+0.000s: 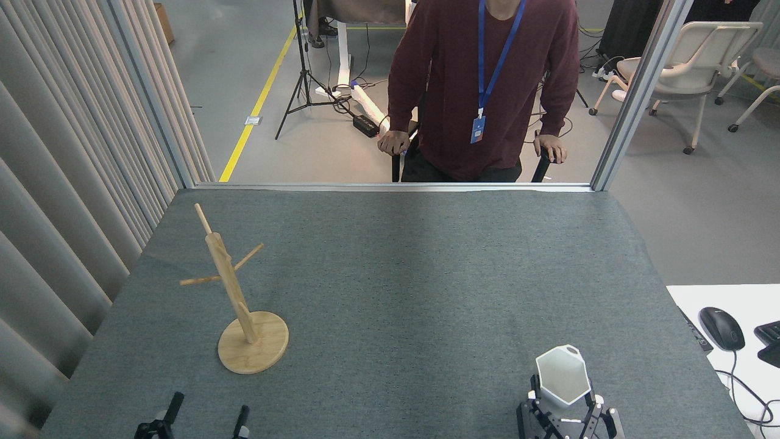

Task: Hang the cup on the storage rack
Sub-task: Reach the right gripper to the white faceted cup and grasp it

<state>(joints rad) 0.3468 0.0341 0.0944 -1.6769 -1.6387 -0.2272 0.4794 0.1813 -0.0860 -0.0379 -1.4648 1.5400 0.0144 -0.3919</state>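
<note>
Cup (563, 383) — white, faceted, likely rigid and breakable; well right of the storage rack (234, 292), clamped low by right gripper (567, 414) fingers. Left gripper (204, 417) fingers apart — holding nothing.

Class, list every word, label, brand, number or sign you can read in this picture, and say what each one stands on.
No text can be read.
The blue badge on the person's lanyard: too small to read.
The cup, the storage rack and the mouse: no markings visible.
The yellow floor line: a plain stripe, no lettering.
</note>
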